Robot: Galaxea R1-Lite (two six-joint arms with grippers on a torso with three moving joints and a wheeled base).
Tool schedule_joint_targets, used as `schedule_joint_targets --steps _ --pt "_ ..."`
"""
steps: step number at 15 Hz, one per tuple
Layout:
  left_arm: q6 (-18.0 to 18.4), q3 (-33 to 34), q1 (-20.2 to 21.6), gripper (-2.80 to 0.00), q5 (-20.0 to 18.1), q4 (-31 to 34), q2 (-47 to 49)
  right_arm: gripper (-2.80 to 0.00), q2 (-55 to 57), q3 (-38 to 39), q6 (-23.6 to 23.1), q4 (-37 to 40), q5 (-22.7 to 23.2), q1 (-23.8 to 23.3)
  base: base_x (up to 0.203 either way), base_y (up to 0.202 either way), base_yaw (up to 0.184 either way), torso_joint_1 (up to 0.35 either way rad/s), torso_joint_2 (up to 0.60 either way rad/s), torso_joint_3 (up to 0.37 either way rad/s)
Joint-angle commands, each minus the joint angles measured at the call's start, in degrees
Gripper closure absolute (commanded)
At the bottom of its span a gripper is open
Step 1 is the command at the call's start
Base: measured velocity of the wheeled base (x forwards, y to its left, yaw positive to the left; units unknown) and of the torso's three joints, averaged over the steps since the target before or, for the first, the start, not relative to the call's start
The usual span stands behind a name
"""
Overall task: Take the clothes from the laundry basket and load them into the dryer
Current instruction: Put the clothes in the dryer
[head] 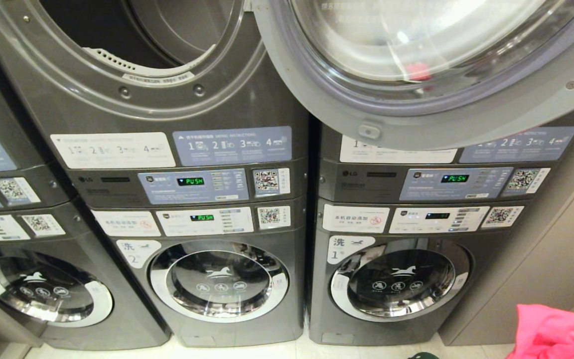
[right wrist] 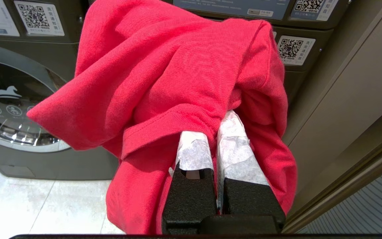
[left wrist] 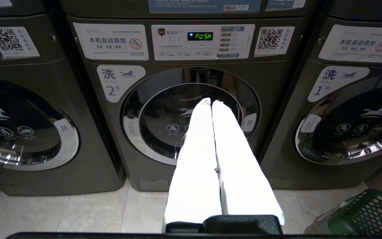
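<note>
The right gripper is clamped on one red garment; the left gripper, fingers together, holds nothing beside one green laundry basket.

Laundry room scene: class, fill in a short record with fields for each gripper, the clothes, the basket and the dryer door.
right gripper: shut on the clothes, held up in front of the machines
clothes: red fabric draped over the right gripper's fingers, hanging loose
left gripper: shut, holding nothing, pointed at washer 2
washer 2: door closed, display lit
laundry basket: dark green, on the floor before washer 1
dryer door: swung open
dryer drum: open
</note>
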Motion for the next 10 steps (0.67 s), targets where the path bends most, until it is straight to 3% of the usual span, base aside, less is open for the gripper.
schedule_joint_targets --steps 1,4,10 --pt "-0.02 0.00 0.00 0.00 0.02 -0.01 -0.02 0.00 -0.04 0.07 -0.03 0.00 0.03 0.01 0.000 0.000 0.000 0.000 0.00 0.000" --pt "-0.02 0.00 0.00 0.00 0.02 -0.01 -0.02 0.00 -0.04 0.00 0.06 0.00 -0.06 0.01 0.003 0.068 -0.003 0.003 0.00 0.001" --pt "-0.02 0.00 0.00 0.00 0.02 -0.01 -0.02 0.00 -0.04 0.00 0.06 0.00 -0.06 0.01 0.000 0.195 -0.001 0.003 0.00 0.001"
